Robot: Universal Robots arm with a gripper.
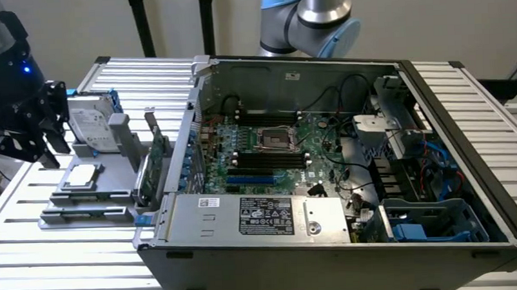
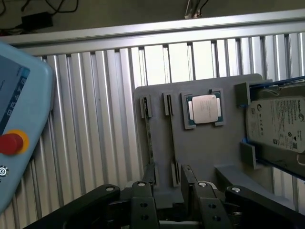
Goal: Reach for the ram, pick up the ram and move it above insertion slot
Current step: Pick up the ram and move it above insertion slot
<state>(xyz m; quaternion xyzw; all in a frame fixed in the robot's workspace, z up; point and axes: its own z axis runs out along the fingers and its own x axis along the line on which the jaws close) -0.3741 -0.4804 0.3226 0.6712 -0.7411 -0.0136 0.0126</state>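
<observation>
Exterior view. Black two-fingered tool (image 1: 42,145) hangs at the exterior view's left, over the edge of the ribbed aluminium surface (image 1: 64,255). Its fingers are spread and carry nothing. Just beside it lies a flat grey fixture tray (image 1: 113,166). The tray holds a silver hard drive (image 1: 90,118) at the far end, a square silver processor chip (image 1: 81,176) in the middle and two low slotted rails (image 1: 84,206) at the near end. Any stick in those rails is too thin to make out here. A tall green expansion card (image 1: 154,163) stands upright at the tray's edge against the open dark-grey computer case (image 1: 331,258). Inside the case, on the green motherboard (image 1: 314,133), run long black insertion slots (image 1: 268,160). The tool is well apart from them.

Wrist view. The tool (image 2: 169,191) is released, with the grey tray showing in the gap between its black fingers (image 2: 143,205). The ram (image 2: 171,136), a long thin stick seen edge-on, stands on edge in end brackets of the tray beside the processor chip (image 2: 205,109). A second like strip (image 2: 150,138) sits parallel, just beside it. The tool touches neither. A pale blue pendant with a red button (image 2: 12,143) lies on the surface.
</observation>
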